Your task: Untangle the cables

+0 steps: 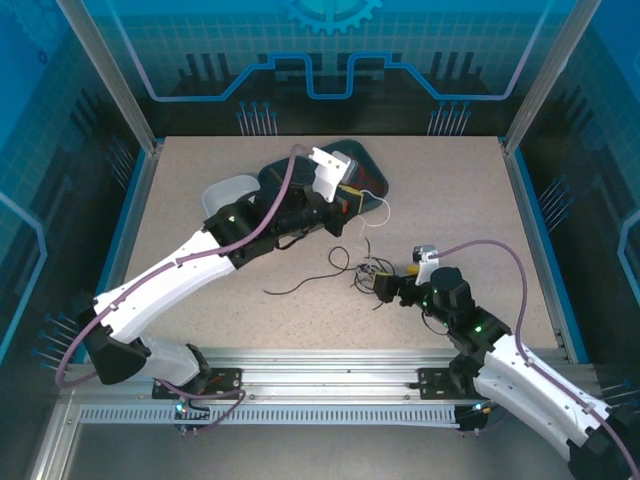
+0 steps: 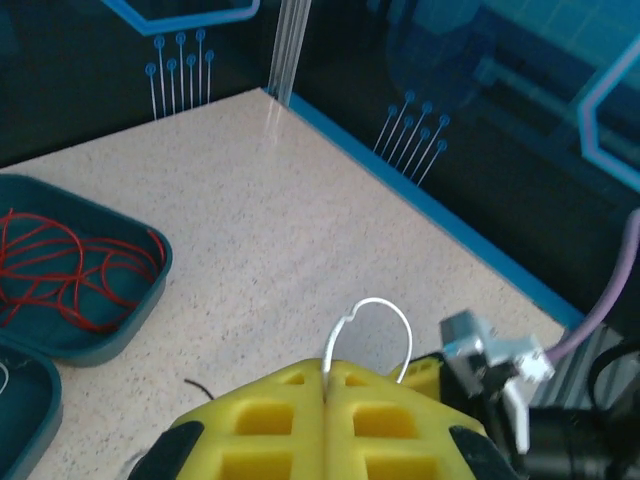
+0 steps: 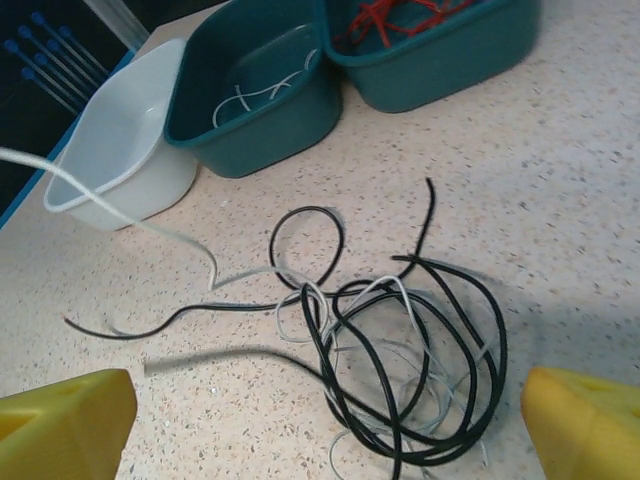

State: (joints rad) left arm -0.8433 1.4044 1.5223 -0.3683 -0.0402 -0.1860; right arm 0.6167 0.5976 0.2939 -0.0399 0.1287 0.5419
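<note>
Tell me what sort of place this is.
Probably a robotics lab workcell: a speckled table boxed in by aluminium posts and blue printed panels, a left arm and right arm bolted to a rail, and sorting bins beside tangled cables.

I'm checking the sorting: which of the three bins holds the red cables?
The teal bin at the row's right end in the right wrist view; the neighbouring teal bin holds whitish cable, the third bin is pale.
</note>
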